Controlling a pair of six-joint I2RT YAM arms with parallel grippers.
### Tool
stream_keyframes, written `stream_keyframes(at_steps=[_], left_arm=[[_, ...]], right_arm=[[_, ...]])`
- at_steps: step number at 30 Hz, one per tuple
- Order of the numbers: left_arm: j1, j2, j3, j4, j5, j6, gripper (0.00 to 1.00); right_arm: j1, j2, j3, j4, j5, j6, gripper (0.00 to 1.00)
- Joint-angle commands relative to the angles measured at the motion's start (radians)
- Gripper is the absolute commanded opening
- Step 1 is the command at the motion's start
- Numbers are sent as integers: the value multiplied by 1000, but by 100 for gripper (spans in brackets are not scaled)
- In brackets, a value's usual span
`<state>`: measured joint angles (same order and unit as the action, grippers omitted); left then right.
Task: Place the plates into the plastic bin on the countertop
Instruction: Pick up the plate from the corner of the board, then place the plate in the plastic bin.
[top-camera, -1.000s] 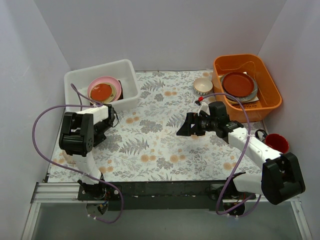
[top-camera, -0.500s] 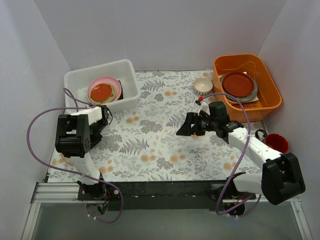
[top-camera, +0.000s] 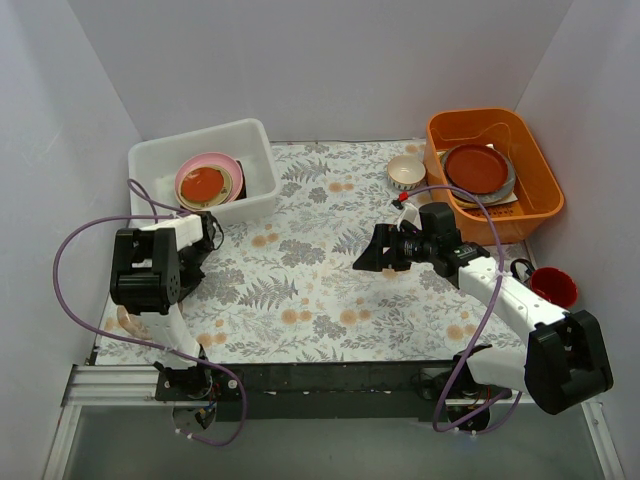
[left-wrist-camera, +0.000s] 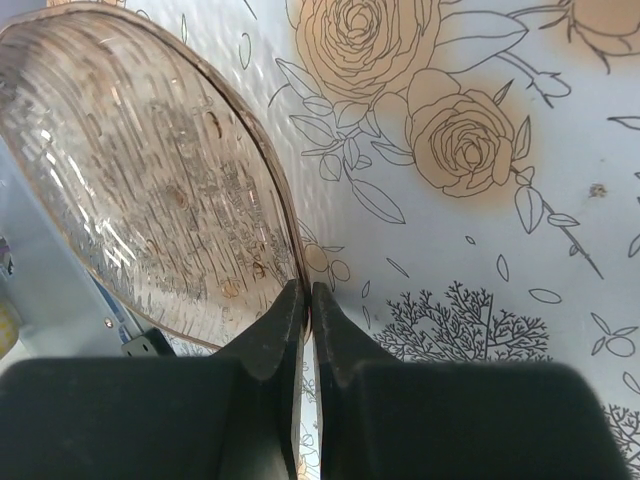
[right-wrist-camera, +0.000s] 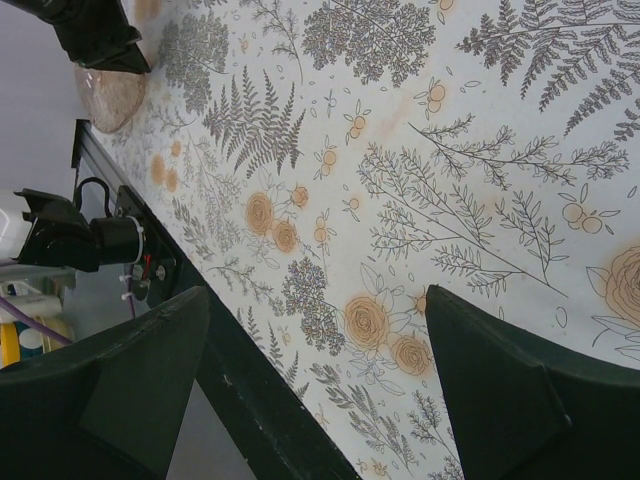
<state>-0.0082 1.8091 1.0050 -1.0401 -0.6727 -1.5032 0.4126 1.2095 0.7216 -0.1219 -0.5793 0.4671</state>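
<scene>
OK, left end effector (left-wrist-camera: 307, 292) just went from spread to pinching the rim of the translucent textured plate (left-wrist-camera: 150, 170), which lies on the surface (left-wrist-camera: 480, 250) at its tips. The grasp looks set, so next is a lift to the plastic bin (top-camera: 255, 140), well ahead of it. Right end effector (right-wrist-camera: 315, 300) stays spread and empty.

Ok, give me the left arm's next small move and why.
Probably a short lift straight up: the left fingers are shut on the rim of the translucent plate, which lies on the countertop, and the plastic bin sits farther back.
</scene>
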Motion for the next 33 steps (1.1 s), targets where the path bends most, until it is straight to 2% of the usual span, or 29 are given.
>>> stream_keyframes(at_steps=[1,9,16,25,33], left_arm=[[7,-33,-3,61,76,-37,0],[7,-204,53,17,131,-20,0],[7,-292,138,-58,136,-25,0],[7,-363,254,-89,156,-28,0],[5,-390,339,-37,173,26,0]], right_arm=[[-5,-24,-11,39,-13,1,96],[-5,-28,-16,41,-11,1,96],[-5,-24,-24,51,-17,7,96],[-5,-24,-31,59,-25,10,96],[-5,-28,-36,59,-25,10,96]])
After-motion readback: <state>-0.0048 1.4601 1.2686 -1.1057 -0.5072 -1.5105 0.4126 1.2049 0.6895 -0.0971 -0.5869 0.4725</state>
